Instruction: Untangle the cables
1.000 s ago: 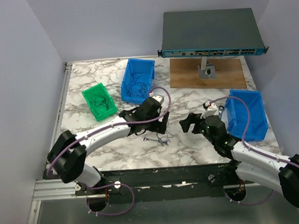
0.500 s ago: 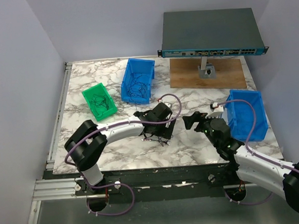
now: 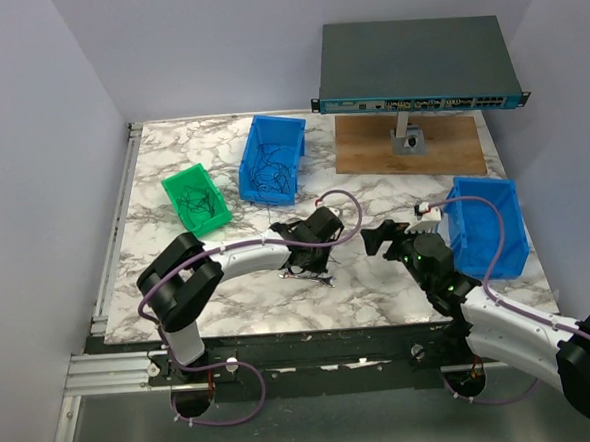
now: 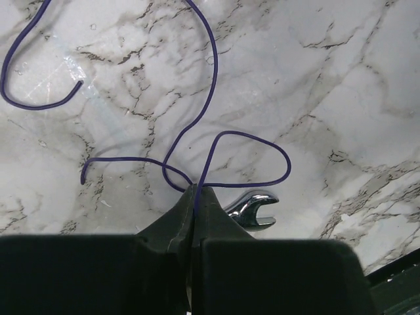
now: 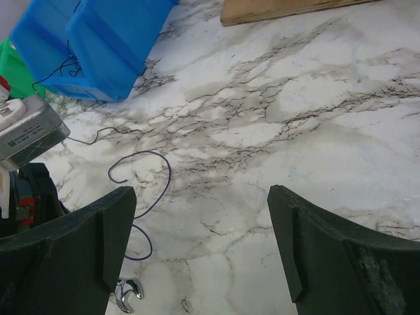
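A thin purple cable (image 4: 211,92) lies in loose loops on the marble table (image 4: 341,79), near its front middle, beside a wrench (image 4: 252,207). The left gripper (image 4: 195,195) is pressed together, seemingly pinching the cable where it crosses itself. The right gripper (image 5: 200,249) hangs spread wide to the right.

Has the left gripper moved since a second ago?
Yes. The left gripper has shifted away from the rear blue bin toward the near edge, now shut on the purple wire.
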### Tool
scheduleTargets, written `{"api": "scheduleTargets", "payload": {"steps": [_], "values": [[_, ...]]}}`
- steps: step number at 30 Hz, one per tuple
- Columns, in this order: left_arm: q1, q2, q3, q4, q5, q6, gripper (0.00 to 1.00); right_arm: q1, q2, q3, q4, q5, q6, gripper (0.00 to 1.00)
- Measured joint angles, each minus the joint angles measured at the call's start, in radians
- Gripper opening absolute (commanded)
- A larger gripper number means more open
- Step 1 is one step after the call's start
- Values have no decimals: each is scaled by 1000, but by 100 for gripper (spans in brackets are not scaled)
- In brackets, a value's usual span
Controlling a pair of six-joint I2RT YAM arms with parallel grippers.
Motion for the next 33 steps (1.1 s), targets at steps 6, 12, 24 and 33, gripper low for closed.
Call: {"api": "scheduleTargets", "payload": {"steps": [6, 12, 24, 33], "values": [[0, -57, 2, -38, -30, 0, 0, 0, 0, 0, 0, 2, 0, 89], [5, -255, 2, -108, -84, 21, 0, 0, 0, 0, 0, 2, 0, 89], [221, -710, -47, -214, -81, 44, 0, 0, 5, 0, 0, 2, 1, 89], [496, -866, -7, -301, -101, 47, 0, 0, 8, 0, 0, 2, 4, 89]]}}
